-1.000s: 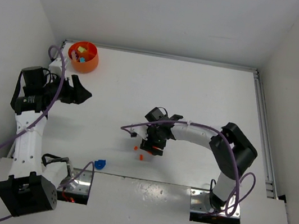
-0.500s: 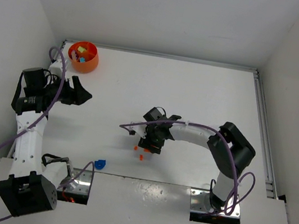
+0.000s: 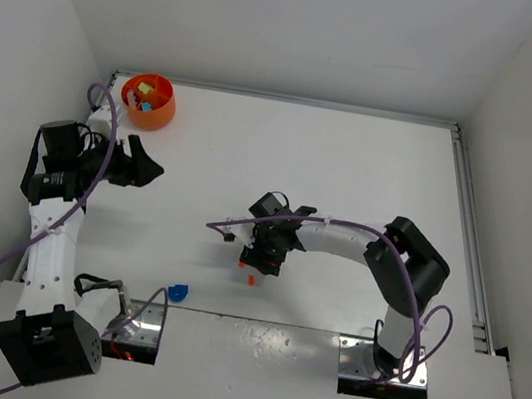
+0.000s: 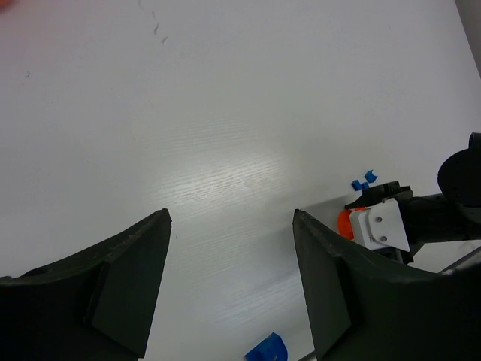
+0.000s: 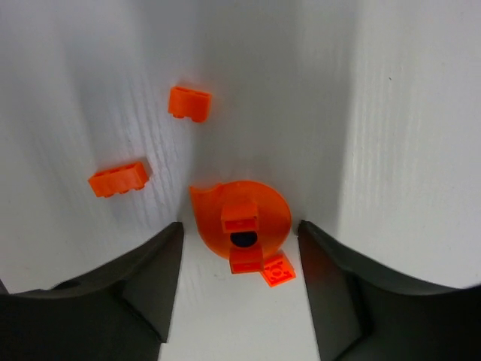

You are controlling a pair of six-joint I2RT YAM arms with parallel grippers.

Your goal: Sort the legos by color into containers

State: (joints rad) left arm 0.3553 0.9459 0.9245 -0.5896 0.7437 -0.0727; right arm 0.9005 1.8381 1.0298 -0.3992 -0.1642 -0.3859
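Observation:
The round orange bowl [image 3: 148, 100] stands at the far left corner with a few coloured legos in it. My right gripper [image 3: 262, 255] is open and low over the table, and its jaws straddle a rounded orange piece [image 5: 242, 218] with a small orange plate [image 5: 277, 271] beside it; they touch neither. Two orange bricks [image 5: 189, 103] [image 5: 119, 179] lie just beyond, and show in the top view [image 3: 244, 264]. A blue piece [image 3: 177, 292] lies near the front edge and also shows in the left wrist view [image 4: 264, 350]. My left gripper [image 3: 144, 170] is open and empty.
Two tiny blue bits [image 4: 364, 180] lie next to the right gripper. The table's front edge and the arm mounting plates [image 3: 140, 326] are close in front of the blue piece. A raised rail [image 3: 467, 211] runs along the right side.
My right gripper has shifted slightly left over the orange pieces. The left arm has not moved.

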